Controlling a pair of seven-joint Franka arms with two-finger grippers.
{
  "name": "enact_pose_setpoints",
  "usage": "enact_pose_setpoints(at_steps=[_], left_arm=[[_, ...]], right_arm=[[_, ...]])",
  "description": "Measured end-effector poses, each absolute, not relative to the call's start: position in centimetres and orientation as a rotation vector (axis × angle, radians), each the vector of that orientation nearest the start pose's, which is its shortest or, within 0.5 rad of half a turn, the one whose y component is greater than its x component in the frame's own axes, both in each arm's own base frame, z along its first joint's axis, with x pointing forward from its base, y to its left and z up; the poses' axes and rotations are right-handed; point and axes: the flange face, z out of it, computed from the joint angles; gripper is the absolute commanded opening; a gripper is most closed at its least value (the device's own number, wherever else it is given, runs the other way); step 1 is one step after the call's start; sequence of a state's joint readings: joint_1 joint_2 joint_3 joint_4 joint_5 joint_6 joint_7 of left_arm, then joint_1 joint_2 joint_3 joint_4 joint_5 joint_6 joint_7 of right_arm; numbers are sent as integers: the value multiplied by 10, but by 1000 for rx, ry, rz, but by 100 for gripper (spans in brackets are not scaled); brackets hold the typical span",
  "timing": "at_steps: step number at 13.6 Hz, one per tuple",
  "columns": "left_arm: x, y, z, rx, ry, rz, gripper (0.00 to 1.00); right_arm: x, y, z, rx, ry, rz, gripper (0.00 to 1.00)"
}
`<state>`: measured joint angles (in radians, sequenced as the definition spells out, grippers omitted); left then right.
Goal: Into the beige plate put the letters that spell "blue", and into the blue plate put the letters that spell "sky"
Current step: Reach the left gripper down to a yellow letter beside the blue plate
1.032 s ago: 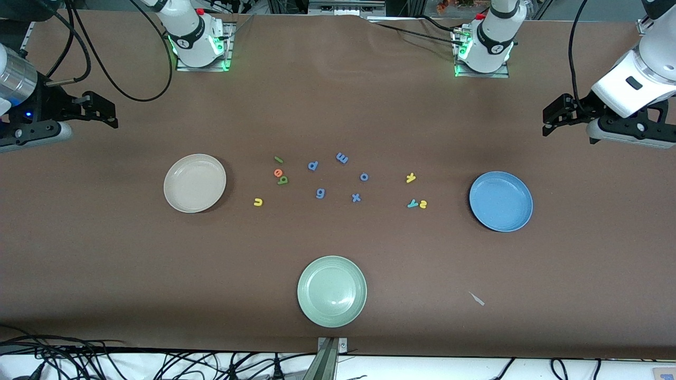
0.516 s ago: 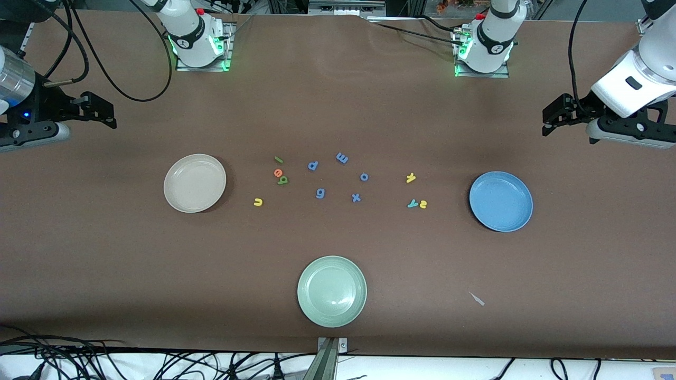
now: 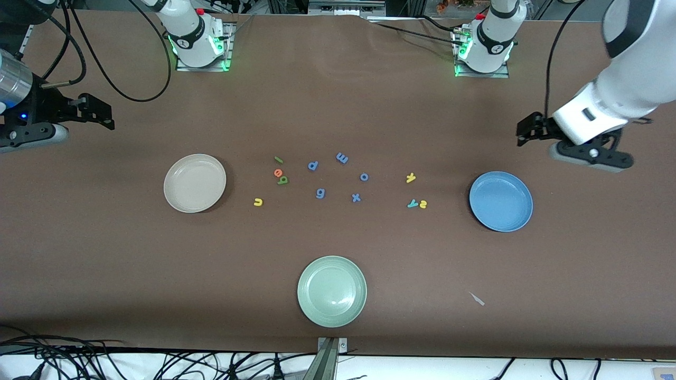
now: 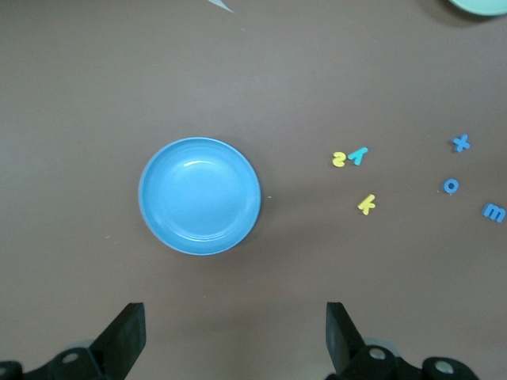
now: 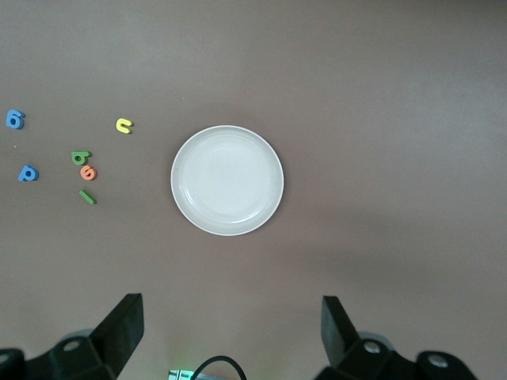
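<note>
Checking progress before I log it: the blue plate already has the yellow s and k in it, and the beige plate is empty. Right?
Not quite. The blue plate holds nothing: the yellow s and k lie on the table beside it, toward the middle. The front view shows this. The beige plate is indeed empty.

The brown bench (image 3: 105, 264) has three plates on it. The beige plate (image 3: 195, 183) sits toward the right arm's end, the blue plate (image 3: 500, 201) toward the left arm's end, and the green plate (image 3: 331, 291) nearest the front camera. Between the beige and blue plates lie little letters — a green l (image 3: 278, 159), orange e (image 3: 278, 172) touching the b (image 3: 283, 180), yellow u (image 3: 257, 201), five blue letters (image 3: 320, 193), a yellow k (image 3: 411, 178), and a teal y (image 3: 413, 203) touching the s (image 3: 423, 205). A pale scrap (image 3: 477, 298) lies near the blue plate — nearer the camera.
</note>
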<state>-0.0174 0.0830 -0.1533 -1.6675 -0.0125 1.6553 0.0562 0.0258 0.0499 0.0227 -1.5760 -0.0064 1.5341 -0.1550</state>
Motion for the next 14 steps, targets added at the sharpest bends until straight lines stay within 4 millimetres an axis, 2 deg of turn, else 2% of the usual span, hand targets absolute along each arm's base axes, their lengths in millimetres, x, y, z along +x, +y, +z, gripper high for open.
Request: enact_pose_setpoints(at_steps=[4, 8, 12, 14], left_arm=[[588, -128, 487, -3132, 440, 279, 100], [598, -177, 437, -3113, 561, 381, 100], [603, -216, 392, -3096, 680, 411, 100], [608, -227, 365, -3080, 825, 398, 100]], right_arm=[[564, 21, 590, -3123, -305, 146, 100], [566, 20, 586, -3122, -300, 157, 100], [569, 22, 578, -3119, -307, 183, 99], [571, 25, 575, -3117, -317, 192, 99]])
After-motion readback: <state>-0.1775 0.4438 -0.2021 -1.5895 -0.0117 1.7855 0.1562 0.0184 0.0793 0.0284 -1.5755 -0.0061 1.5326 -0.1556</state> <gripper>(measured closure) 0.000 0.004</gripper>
